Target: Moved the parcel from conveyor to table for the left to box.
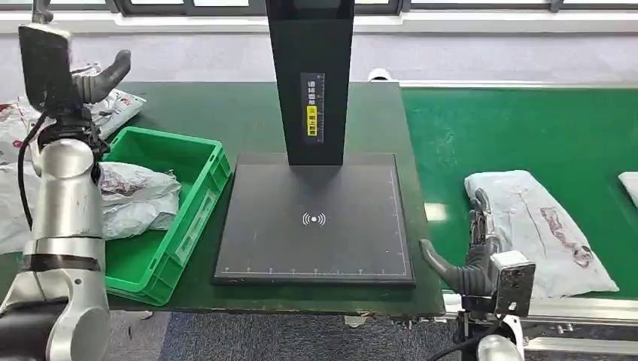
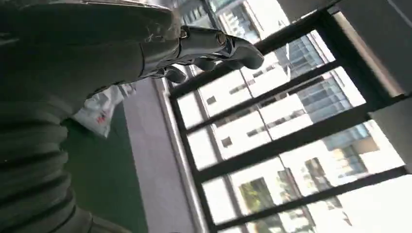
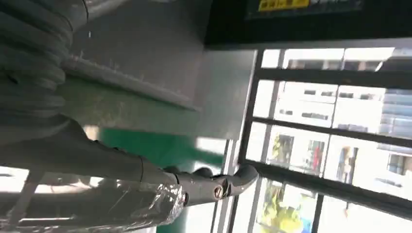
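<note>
My right robot hand (image 1: 472,256) hovers at the conveyor (image 1: 527,135) edge, fingers apart, beside the left side of the white parcel (image 1: 538,226), whose long axis runs away and leftward. Left robot hand (image 1: 94,79) hovers raised, empty, loosely spread, far off.

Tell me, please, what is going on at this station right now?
The robot's right hand is raised at the edge of the green conveyor, beside the left side of a white parcel, not touching it. The left hand is raised, holding nothing, beyond the far left corner of the green bin, which already holds a parcel. The black scanner pad on the table is bare.
</note>
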Motion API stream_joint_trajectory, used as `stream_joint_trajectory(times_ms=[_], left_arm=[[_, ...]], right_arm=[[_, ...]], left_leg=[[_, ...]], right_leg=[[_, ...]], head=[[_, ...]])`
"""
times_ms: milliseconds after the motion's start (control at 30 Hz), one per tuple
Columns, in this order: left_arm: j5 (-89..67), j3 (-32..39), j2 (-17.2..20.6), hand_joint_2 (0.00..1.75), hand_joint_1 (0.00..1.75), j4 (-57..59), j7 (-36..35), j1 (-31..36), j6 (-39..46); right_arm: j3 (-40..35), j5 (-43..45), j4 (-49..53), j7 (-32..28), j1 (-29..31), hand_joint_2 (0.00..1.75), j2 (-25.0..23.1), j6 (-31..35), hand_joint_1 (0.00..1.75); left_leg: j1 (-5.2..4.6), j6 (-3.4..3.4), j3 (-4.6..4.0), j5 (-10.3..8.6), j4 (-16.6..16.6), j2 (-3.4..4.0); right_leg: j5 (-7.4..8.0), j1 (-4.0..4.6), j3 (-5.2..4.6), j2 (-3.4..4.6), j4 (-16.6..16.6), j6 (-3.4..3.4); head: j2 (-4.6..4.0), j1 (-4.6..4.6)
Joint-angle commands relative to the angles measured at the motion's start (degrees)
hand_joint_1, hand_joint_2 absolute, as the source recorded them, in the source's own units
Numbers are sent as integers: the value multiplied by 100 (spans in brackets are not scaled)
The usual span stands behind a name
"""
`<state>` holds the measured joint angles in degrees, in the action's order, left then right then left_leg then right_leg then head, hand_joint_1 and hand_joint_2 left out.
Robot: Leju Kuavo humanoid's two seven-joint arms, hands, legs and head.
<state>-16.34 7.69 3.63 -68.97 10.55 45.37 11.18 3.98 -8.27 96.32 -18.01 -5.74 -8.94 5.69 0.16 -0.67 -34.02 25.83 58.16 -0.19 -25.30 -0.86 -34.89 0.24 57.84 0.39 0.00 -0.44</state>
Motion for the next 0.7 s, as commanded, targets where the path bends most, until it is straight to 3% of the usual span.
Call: stream_joint_trajectory(times_ms=[33, 100, 200, 433, 467, 533, 600, 700], left_arm=[[627, -820, -830, 175, 0, -1636, 384, -1846, -392], [773, -1103, -1135, 175, 0, -1854, 481, -2314, -736], [611, -1705, -1332, 175, 0, -1902, 706, -2892, -729], [659, -1655, -1277, 175, 0, -1872, 722, -2801, -711], [760, -1661, -1301, 175, 0, -1864, 638, -2859, -859], [784, -1819, -1417, 175, 0, -1721, 692, -2992, -1079], [708, -1945, -1539, 175, 0, -1630, 823, -3106, -1143], [666, -1990, -1545, 175, 0, -1735, 866, -3259, -1176]], right_arm=[[865, -2201, -1157, 886, 1071, 175, 413, 877, 0], [1146, -3605, -1841, 1650, 1636, 175, 601, 1242, 0], [1509, -4928, -3020, 2351, 2355, 175, 1043, 1395, 0], [1586, -4950, -3039, 2256, 2345, 175, 994, 1421, 0], [1543, -5416, -3140, 2587, 2392, 175, 1094, 1438, 0], [1571, -6279, -4044, 3163, 2886, 175, 1451, 1323, 0], [1611, -6758, -5243, 3403, 3496, 175, 1864, 1367, 0], [1552, -7078, -6274, 3513, 3848, 175, 2141, 1187, 0]], left_leg=[[-2, 8, 28, -5, -23, 0], [0, 7, 20, -2, -12, -1], [-5, 15, 33, -2, -23, 11], [-14, 18, 7, 6, 1, -2], [-14, 16, 15, 7, -4, 2], [-18, 18, 12, 6, -4, -6], [-19, 21, 14, 6, -5, 3], [-19, 24, 15, 3, -6, 2]], right_leg=[[7, -2, 34, -4, -32, 5], [5, 1, 28, -6, -25, 5], [14, -4, 43, 5, -43, 12], [7, -11, 21, -7, -21, 9], [7, -11, 25, -4, -23, 5], [6, -11, 21, -12, -21, 8], [10, -7, 23, -2, -24, 12], [12, -10, 25, -4, -26, 16]], head=[[0, 0], [0, 2], [0, 2], [0, 2], [0, 2], [0, 2], [0, 2], [0, 2]])
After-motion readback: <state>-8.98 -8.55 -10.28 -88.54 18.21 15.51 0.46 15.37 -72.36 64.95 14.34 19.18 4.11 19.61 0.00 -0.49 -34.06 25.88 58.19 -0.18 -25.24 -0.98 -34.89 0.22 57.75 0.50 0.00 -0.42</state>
